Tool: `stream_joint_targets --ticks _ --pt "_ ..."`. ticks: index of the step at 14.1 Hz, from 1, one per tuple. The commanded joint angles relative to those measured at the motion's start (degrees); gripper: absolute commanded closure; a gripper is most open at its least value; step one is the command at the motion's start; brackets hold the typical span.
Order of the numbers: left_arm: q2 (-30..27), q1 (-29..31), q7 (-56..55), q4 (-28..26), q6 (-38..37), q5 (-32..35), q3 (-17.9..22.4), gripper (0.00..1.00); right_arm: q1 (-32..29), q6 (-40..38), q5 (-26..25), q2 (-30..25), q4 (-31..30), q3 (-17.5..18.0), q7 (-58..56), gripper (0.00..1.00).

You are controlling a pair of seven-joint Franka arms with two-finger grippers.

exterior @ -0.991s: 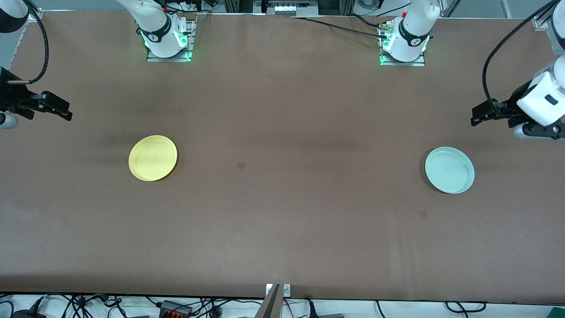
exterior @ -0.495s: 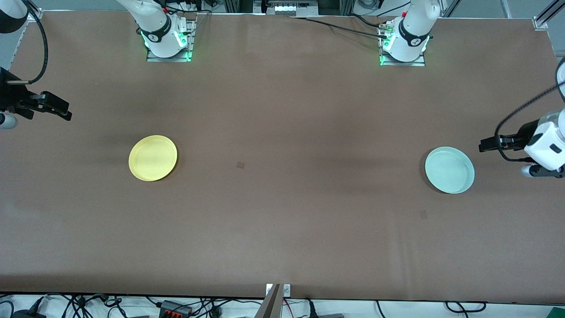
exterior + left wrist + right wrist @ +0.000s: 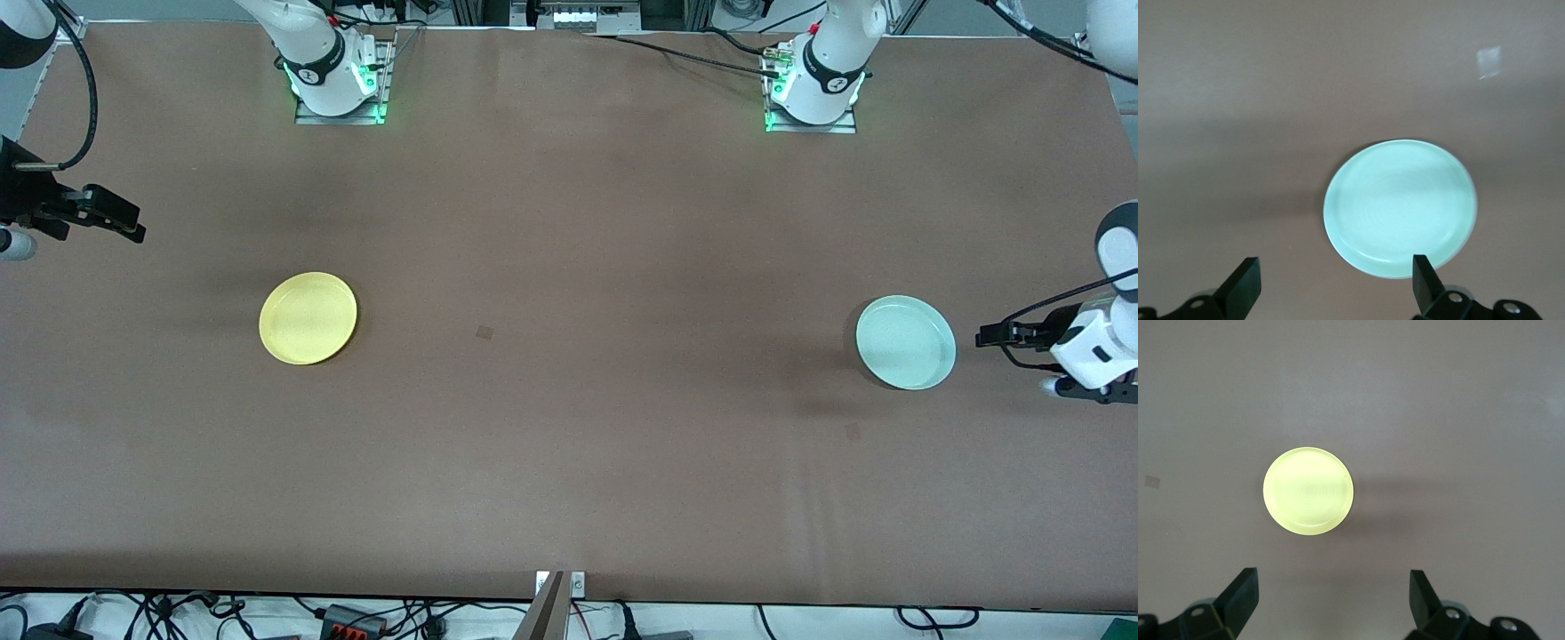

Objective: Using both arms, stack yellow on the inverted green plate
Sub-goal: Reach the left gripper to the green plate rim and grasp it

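Front view: the brown table (image 3: pixel 569 462) is lying flat and matte. The yellow plate (image 3: pixel 308 317), round and shallow with a low rim, is sitting rim up toward the right arm's end. The green plate (image 3: pixel 905 342), pale mint and of the same shape, is sitting rim up toward the left arm's end, well apart from the yellow one, with wide bare cloth lying between them. The left gripper (image 3: pixel 983 338) is hanging well above the table to the right of the green plate, its fingers pointing down, not touching. The right gripper (image 3: pixel 133 227) is waiting over the table's edge, well apart from the yellow plate.

Left wrist view: the left gripper (image 3: pixel 1335 288) is standing wide open and holding nothing; the smooth, glossy green plate (image 3: pixel 1400 207) is lying ahead of its fingers.

Right wrist view: the right gripper (image 3: pixel 1332 599) is spreading wide and empty; the yellow plate (image 3: pixel 1308 491) is lying on bare cloth, apart from it.
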Motion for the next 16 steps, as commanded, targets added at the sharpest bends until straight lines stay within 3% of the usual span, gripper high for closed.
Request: stream_joint_targets --ticks 1,4,8,11,16 --pt "2.7 1.2 7.2 -1.3 3.8 -0.2 -0.2 0.0 -0.4 -0.7 0.9 -0.1 0.5 0.2 -0.3 0.0" --pt "3.4 2.1 9.4 -4.5 5.9 -0.4 -0.5 0.01 -0.4 -0.7 0.9 -0.1 0.4 0.2 -0.3 0.0" --pt "3.5 3.5 9.9 -9.4 11.5 -1.0 -1.0 0.14 -0.5 -0.7 0.7 -0.1 0.5 0.2 -0.4 0.0" --pt "4.7 4.6 11.7 -9.5 12.1 -1.6 -1.3 0.23 -0.4 -0.7 0.7 0.0 0.5 0.2 -0.4 0.0" --pt "7.5 6.1 18.4 -8.8 12.1 -11.5 -1.2 0.25 0.1 -0.7 0.1 1.1 0.2 0.3 -0.4 0.0"
